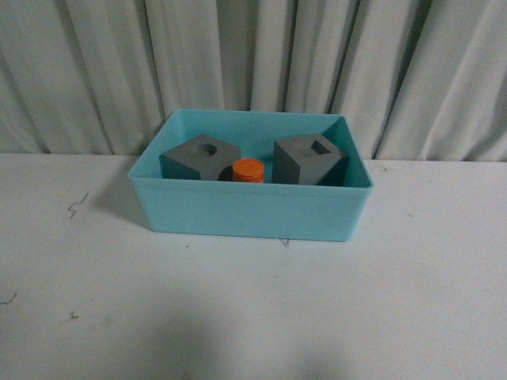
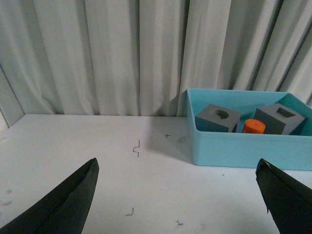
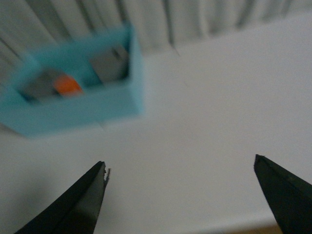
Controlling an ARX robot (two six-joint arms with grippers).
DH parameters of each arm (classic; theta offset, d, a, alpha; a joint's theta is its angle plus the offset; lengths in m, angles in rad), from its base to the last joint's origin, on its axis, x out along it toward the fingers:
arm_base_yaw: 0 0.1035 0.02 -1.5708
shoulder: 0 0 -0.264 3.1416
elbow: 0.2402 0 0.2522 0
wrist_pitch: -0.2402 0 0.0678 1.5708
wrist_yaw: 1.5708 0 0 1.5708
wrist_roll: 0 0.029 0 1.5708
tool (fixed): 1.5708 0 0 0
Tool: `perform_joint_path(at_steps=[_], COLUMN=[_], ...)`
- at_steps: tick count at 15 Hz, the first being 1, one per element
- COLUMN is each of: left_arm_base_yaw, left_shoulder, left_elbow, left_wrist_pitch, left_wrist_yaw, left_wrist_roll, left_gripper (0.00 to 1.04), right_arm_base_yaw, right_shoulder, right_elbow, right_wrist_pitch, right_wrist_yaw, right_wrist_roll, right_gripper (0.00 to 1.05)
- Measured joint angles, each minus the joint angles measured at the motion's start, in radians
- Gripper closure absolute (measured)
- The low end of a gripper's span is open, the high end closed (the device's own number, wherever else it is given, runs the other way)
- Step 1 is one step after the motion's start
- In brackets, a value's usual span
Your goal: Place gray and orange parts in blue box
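The blue box (image 1: 238, 210) stands on the white table near the curtain. Inside it sit the gray cube with a round recess (image 1: 200, 157) on the left, the gray cube with a rectangular recess (image 1: 309, 158) on the right, and the orange cylinder (image 1: 248, 170) between them. Neither arm shows in the front view. My left gripper (image 2: 178, 168) is open and empty over the table, left of the box (image 2: 243, 148). My right gripper (image 3: 179, 165) is open and empty, well short of the box (image 3: 78, 109), which looks blurred.
A grey-white pleated curtain (image 1: 253, 63) hangs close behind the box. The white table (image 1: 238, 317) carries small dark scuff marks (image 2: 137, 148). The table's near edge shows in the right wrist view (image 3: 253, 229).
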Motion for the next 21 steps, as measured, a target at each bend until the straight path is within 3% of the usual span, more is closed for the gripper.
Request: perform_joint_path(at_steps=[1,2,3,5,7,8,10,11,12,21], left_arm_base_yaw=[0.0,0.0,0.0,0.0,0.0,0.0,0.0,0.0,0.0,0.0], left_shoulder=[0.0,0.0,0.0,0.0,0.0,0.0,0.0,0.0,0.0,0.0], left_elbow=[0.0,0.0,0.0,0.0,0.0,0.0,0.0,0.0,0.0,0.0], left_wrist_pitch=[0.0,0.0,0.0,0.0,0.0,0.0,0.0,0.0,0.0,0.0], left_wrist_yaw=[0.001,-0.003,0.0,0.0,-0.001,0.0,0.0,0.0,0.0,0.0], left_wrist_roll=[0.0,0.0,0.0,0.0,0.0,0.0,0.0,0.0,0.0,0.0], left_gripper=[0.07,0.07,0.07,0.07,0.07,0.07,0.07,0.07,0.07,0.07], right_arm_base_yaw=[-0.033,-0.096,-0.164,-0.259,-0.306,-0.348,-0.412,-0.517,-0.563,-0.553], right_shoulder=[-0.074,-0.179,-0.219,-0.291,-0.467,-0.505,-0.509,-0.52,-0.521,-0.52], right_elbow=[-0.101,-0.193,-0.209,-0.212,-0.242,-0.25,-0.25,-0.25,-0.25,-0.25], right_wrist_pitch=[0.25,0.409,0.455,0.407,0.252,0.239,0.229,0.217,0.22,0.218], right_wrist_yaw=[-0.036,-0.077,-0.126,-0.238,-0.293,-0.319,-0.397,-0.5,-0.509,-0.53], right_wrist_roll=[-0.089,-0.222,-0.331,-0.421,-0.444,-0.453,-0.455,-0.456,-0.455,-0.455], right_gripper=[0.18,0.31,0.44,0.69,0.95,1.03,1.03,1.03,1.03,1.03])
